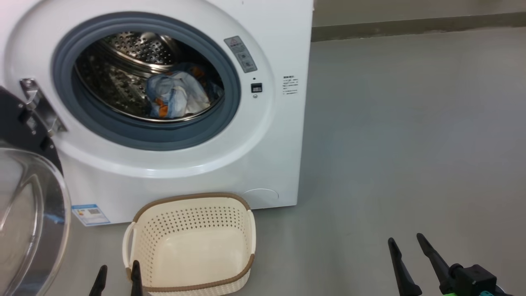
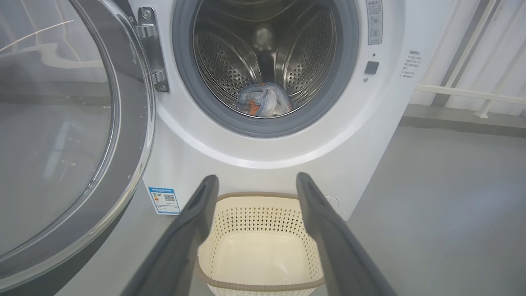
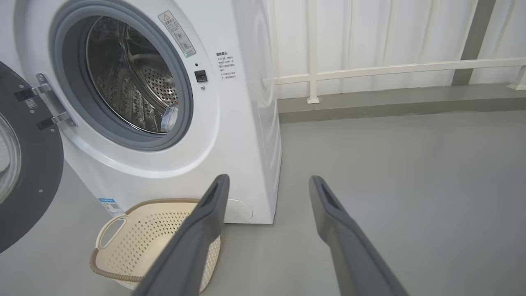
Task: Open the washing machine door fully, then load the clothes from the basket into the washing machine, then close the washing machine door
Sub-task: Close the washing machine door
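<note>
In the head view, you had the washing machine (image 1: 267, 156) far and left, its door (image 1: 33, 213) hanging wide open on the left. The clothes (image 1: 176, 96) lay heaped inside the drum (image 1: 123, 82). The basket (image 1: 193, 222) sat just in front with nothing in it. Your left gripper (image 1: 118, 266) hung by its near left corner and your right gripper (image 1: 405, 238) was well to the right, both spread wide, holding nothing.

In the left wrist view, the fingers (image 2: 193, 230) pointed over the basket at the drum.

In the right wrist view, the round door, with no longer side, stuck out from its hinge (image 3: 53, 100) toward you, inside facing right. Closing looked next to me. A hard push could bump the basket or pinch cloth.
</note>
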You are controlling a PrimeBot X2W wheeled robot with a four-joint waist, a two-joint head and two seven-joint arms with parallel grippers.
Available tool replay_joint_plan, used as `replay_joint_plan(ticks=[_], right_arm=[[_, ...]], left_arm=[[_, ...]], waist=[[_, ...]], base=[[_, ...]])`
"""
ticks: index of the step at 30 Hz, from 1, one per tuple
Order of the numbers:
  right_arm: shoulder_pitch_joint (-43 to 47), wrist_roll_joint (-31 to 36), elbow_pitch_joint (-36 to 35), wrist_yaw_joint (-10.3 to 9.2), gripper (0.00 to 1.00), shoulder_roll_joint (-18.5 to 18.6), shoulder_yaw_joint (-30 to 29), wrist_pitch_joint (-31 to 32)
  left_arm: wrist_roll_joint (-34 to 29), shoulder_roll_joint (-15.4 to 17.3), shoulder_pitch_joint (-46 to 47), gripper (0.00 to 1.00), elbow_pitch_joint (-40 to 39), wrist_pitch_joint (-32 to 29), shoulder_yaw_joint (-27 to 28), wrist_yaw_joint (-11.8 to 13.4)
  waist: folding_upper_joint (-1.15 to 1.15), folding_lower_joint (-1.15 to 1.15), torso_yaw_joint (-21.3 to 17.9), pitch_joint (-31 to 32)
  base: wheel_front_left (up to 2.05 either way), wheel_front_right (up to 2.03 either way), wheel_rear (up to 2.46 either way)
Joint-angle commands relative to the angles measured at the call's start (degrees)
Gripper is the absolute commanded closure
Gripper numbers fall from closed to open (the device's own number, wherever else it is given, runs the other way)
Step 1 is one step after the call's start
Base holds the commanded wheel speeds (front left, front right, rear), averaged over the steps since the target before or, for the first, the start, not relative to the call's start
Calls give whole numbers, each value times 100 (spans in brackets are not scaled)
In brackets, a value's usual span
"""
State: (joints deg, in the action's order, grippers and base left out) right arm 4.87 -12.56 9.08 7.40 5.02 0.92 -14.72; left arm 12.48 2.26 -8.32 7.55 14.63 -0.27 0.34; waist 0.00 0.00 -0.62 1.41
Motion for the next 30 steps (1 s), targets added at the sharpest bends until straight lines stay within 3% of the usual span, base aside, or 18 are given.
replay_joint_plan(ticks=[1, 30], right_arm=[[-177, 83, -148, 9, 0, 81, 177, -28], [-500, 46, -67, 9, 0, 183, 648, -28]], left_arm=[[-1, 62, 100, 0, -144, 37, 188, 53], [19, 62, -47, 0, -393, 37, 411, 151]], waist=[[0, 0, 131, 5], [0, 0, 2100, 125]], base=[[0, 0, 0], [0, 0, 0]])
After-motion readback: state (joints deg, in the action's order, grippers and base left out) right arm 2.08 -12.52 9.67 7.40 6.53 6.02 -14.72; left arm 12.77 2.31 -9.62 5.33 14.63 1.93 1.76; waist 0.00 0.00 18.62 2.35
